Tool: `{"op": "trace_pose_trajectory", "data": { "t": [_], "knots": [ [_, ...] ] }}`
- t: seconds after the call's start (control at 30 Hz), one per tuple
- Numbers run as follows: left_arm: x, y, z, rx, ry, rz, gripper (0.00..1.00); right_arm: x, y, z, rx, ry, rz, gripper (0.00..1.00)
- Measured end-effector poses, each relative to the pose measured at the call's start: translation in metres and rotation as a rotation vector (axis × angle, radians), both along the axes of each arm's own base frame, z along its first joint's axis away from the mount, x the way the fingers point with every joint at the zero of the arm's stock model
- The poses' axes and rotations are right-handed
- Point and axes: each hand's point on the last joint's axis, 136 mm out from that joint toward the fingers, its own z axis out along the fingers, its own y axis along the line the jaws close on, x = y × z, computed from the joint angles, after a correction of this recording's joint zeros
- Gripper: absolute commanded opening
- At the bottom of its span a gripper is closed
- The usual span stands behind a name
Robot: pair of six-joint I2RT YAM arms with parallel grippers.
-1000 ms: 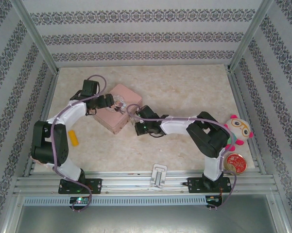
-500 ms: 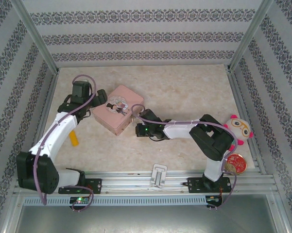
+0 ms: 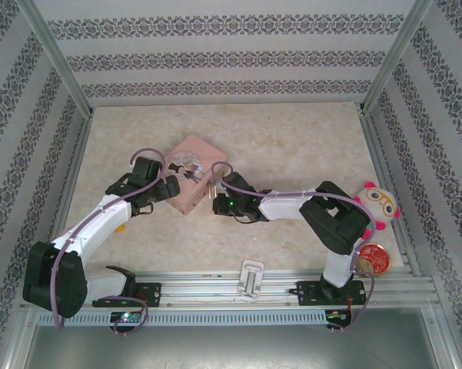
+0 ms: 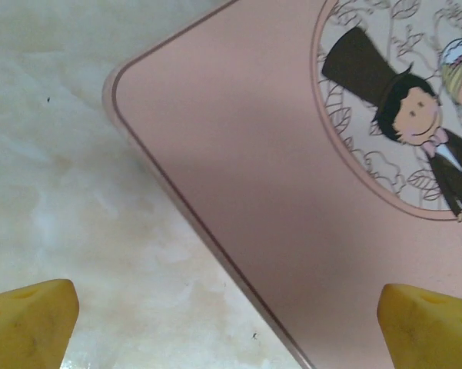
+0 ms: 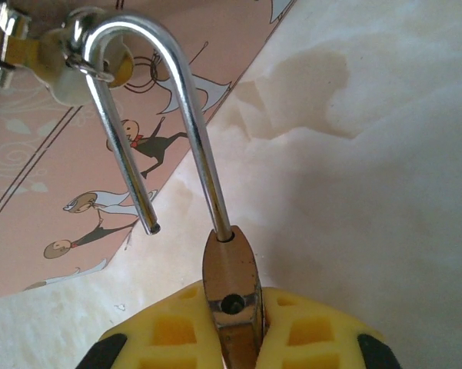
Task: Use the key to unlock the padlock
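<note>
Pink tin (image 4: 254, 192) just beside the padlock (image 5: 229, 270)

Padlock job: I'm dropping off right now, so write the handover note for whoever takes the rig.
Left gripper: open and empty, hovering over a corner of the pink tin.
Right gripper: shut on the padlock body, beside the tin's edge.
Padlock: the shackle has its short leg out of the body, so it looks unlocked. Its loop is hooked through the tin's latch.
Done: the unlocking, apparently.
Left: probably unhook the shackle from the latch, but confirm where the key is first.
</note>
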Motion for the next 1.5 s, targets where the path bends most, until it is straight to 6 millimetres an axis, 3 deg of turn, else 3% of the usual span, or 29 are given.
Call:
{"op": "trace_pose_trajectory", "data": {
  "t": [0.97, 1.5],
  "knots": [
    [-0.011, 0.002, -0.014, -0.02, 0.023, 0.03, 0.84, 0.015, 0.01, 0.014, 0.208, 0.05, -0.114, 0.0],
    [-0.011, 0.002, -0.003, -0.034, -0.017, 0.033, 0.91, 0.019, 0.014, 0.011, 0.307, 0.067, -0.153, 0.0]
  ]
}}
